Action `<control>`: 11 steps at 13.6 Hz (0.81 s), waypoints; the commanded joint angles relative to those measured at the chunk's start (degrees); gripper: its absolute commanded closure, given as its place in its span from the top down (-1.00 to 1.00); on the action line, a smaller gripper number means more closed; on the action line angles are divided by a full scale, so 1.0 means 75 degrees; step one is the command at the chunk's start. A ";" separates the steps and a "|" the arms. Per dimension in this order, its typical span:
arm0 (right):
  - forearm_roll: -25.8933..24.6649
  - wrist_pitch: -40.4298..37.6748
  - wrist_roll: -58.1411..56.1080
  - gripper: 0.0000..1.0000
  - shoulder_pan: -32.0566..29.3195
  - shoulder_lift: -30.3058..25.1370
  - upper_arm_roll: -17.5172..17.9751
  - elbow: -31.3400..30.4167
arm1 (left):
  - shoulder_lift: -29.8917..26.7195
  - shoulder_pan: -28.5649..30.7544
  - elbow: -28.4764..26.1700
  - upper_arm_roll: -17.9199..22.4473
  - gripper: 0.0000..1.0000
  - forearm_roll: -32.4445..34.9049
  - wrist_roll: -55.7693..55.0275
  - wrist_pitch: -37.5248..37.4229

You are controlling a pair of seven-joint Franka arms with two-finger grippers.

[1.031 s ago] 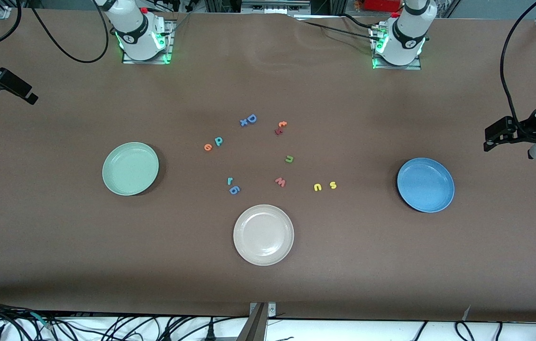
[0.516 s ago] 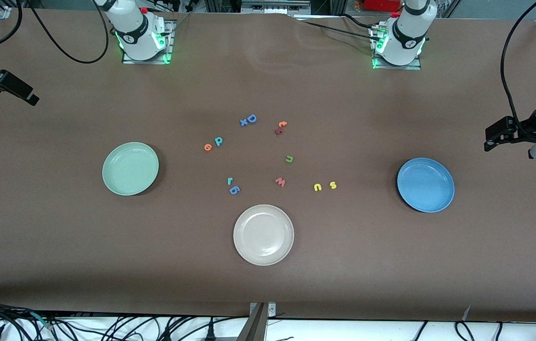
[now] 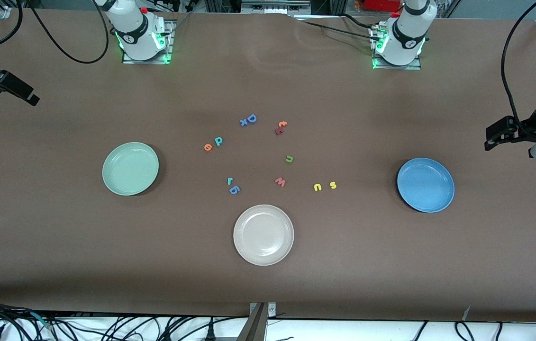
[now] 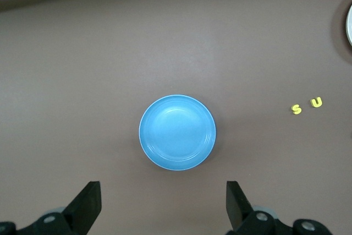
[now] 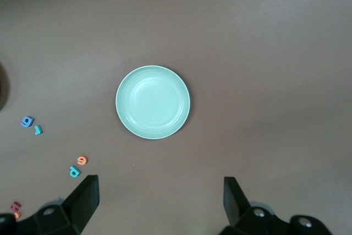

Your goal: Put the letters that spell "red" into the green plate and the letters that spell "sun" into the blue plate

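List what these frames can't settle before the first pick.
- Small dark red foam piece beside the orange foam "t": too small to read.
- Left wrist view: beige-white round plate is cut off by the edge.

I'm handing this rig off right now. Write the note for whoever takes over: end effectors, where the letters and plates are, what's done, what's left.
Left end effector: open, holding nothing, up over the blue plate.
Right end effector: open, holding nothing, up over the green plate.
Both plates hold no letters.
All letters lie mid-table. For "red": teal r, orange e, teal d. For "sun": yellow s, yellow u/n, green u/n.
Leave alone: beige plate, blue D, blue 6-shape, pink w.
Done: nothing placed. Left: all six letters.
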 commanded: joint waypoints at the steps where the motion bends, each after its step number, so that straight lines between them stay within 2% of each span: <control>1: -0.0124 -0.0084 0.0080 0.99 -0.0023 0.0004 0.0016 0.0049 | -0.0169 0.0005 -0.0165 -0.0015 1.00 0.0190 0.0038 -0.0037; 11: -0.0135 -0.0096 0.0092 0.99 -0.0023 -0.0007 0.0028 0.0037 | -0.0169 0.0005 -0.0165 -0.0003 1.00 0.0190 0.0002 -0.0084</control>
